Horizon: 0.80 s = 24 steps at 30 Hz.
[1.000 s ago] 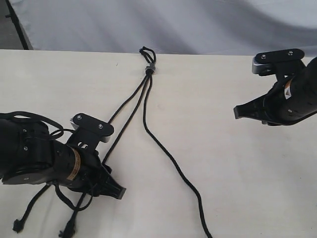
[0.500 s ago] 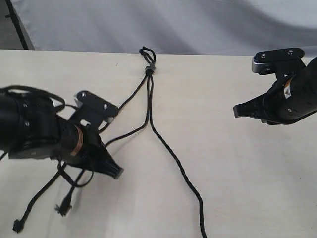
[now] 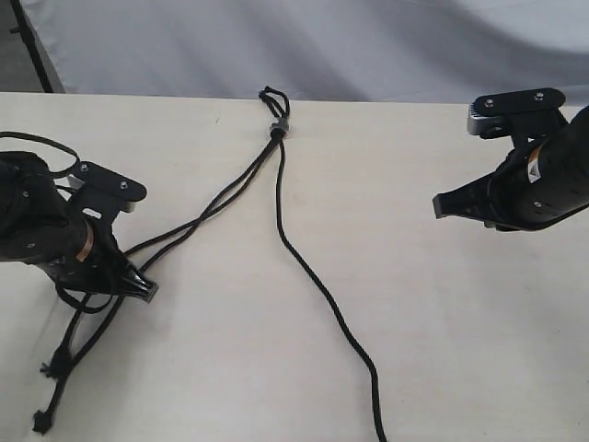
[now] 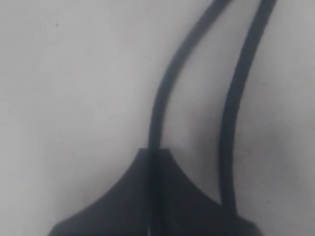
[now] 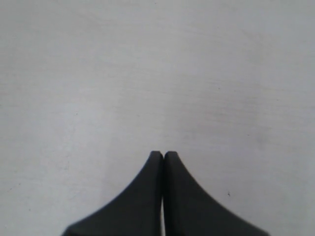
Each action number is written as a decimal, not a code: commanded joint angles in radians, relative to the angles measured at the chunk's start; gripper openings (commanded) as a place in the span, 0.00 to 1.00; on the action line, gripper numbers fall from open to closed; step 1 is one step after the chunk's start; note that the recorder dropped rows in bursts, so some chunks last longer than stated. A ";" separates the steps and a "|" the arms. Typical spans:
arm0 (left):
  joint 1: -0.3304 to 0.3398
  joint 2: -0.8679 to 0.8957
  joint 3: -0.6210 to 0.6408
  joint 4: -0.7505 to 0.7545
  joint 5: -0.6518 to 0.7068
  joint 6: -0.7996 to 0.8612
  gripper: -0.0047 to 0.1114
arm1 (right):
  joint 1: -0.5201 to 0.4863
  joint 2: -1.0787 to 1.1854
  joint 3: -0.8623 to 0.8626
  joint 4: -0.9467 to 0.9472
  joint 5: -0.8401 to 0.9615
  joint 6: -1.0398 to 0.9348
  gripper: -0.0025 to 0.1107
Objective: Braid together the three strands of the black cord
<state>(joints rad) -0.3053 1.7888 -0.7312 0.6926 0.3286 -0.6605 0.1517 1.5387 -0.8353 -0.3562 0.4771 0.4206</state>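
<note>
The black cord is joined at a small knot (image 3: pixel 278 127) with a short loop at the table's far edge. Two strands (image 3: pixel 216 204) run from it down-left to my left gripper (image 3: pixel 143 288). One of them (image 4: pixel 158 103) enters the jaws, which are shut on it; the other (image 4: pixel 231 113) passes alongside. Their frayed ends (image 3: pixel 51 368) lie at the near left. The third strand (image 3: pixel 322 290) lies loose, curving to the near edge at centre right. My right gripper (image 3: pixel 440 208) hovers at the right, shut and empty, over bare table (image 5: pixel 157 73).
The cream table (image 3: pixel 442 331) ends at the back against a grey cloth backdrop (image 3: pixel 368 46). Glossy black cables (image 3: pixel 37 143) loop off the left arm at the left edge.
My left gripper has swung left and away from the centre, dragging two strands leftward and pulling them into a curve from the knot. The third strand and the right arm have stayed put.
</note>
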 commanded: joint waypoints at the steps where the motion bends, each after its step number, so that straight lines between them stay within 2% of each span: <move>1: -0.070 0.026 0.055 -0.267 -0.007 0.144 0.04 | -0.005 0.001 -0.001 -0.004 -0.026 0.002 0.02; 3: -0.145 0.025 0.055 -0.445 0.030 0.320 0.04 | -0.005 0.001 -0.001 -0.004 -0.034 0.002 0.02; 6: -0.315 0.017 0.049 -0.738 0.042 0.626 0.04 | -0.005 0.001 -0.001 -0.004 -0.036 0.002 0.02; 8: -0.420 0.008 0.023 -0.789 0.045 0.731 0.04 | -0.005 0.001 -0.001 -0.004 -0.038 0.002 0.02; 10: -0.466 -0.018 -0.012 -0.741 0.064 0.699 0.04 | -0.005 0.001 -0.001 -0.004 -0.038 0.002 0.02; 13: -0.448 -0.083 -0.047 -0.602 0.093 0.550 0.04 | -0.005 0.001 0.007 -0.004 -0.038 0.002 0.02; 16: -0.374 -0.168 -0.050 -0.447 0.108 0.417 0.04 | -0.005 0.001 0.025 -0.004 -0.072 0.002 0.02; 20: -0.252 -0.249 -0.047 -0.427 0.175 0.385 0.04 | -0.005 0.001 0.034 -0.004 -0.087 0.002 0.02; 24: -0.143 -0.265 -0.002 -0.427 0.156 0.383 0.04 | -0.005 0.001 0.034 -0.004 -0.087 0.002 0.02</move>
<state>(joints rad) -0.5105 1.5379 -0.7663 0.2581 0.4818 -0.2610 0.1517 1.5387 -0.8039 -0.3562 0.4004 0.4206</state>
